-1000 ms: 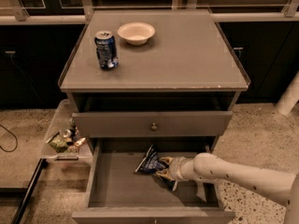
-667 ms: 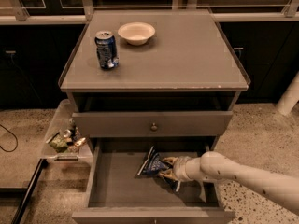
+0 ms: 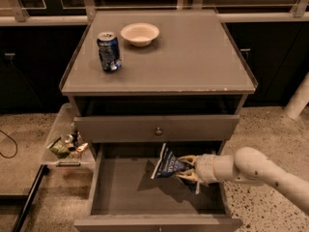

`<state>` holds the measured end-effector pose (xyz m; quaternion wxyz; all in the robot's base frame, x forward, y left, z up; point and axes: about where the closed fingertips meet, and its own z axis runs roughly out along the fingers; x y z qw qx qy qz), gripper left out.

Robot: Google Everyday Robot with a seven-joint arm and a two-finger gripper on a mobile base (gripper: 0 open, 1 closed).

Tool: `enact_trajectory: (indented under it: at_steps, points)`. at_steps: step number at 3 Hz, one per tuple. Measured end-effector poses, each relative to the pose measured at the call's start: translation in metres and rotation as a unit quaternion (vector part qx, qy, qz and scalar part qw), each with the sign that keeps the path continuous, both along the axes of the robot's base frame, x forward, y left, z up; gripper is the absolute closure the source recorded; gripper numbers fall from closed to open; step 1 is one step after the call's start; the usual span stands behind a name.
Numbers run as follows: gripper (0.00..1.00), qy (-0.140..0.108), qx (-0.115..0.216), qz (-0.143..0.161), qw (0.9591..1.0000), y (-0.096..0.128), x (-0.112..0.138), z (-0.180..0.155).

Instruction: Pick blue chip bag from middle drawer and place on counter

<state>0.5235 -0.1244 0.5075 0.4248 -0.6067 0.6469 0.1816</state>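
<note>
The blue chip bag (image 3: pixel 167 164) is a crinkled dark-blue foil bag with white lettering, held above the floor of the open middle drawer (image 3: pixel 125 187). My gripper (image 3: pixel 186 168) reaches in from the right on a pale arm and is shut on the bag's right edge. The bag hangs tilted, just below the closed drawer front with a round knob (image 3: pixel 158 130). The counter (image 3: pixel 188 57) is the flat grey cabinet top above.
A blue and silver soda can (image 3: pixel 109 51) and a white bowl (image 3: pixel 139 34) stand on the counter's back left. A clear tray with small items (image 3: pixel 67 144) hangs at the cabinet's left side. A white post (image 3: pixel 298 98) stands at the right.
The chip bag has risen off the drawer floor in my gripper, and the arm has lifted slightly with it.
</note>
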Motion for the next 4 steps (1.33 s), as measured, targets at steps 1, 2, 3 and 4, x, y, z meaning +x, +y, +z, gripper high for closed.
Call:
enact_trajectory:
  at_steps: [1, 2, 3, 4]
  points:
    - [1.00, -0.013, 0.005, 0.036, 0.9992, -0.022, -0.031, 0.060]
    - [1.00, -0.014, 0.005, 0.036, 0.9992, -0.022, -0.031, 0.060]
    - [1.00, -0.040, -0.007, 0.039, 0.9984, -0.018, -0.041, 0.079]
    - [1.00, -0.091, -0.025, 0.060, 0.9937, -0.009, -0.057, 0.134]
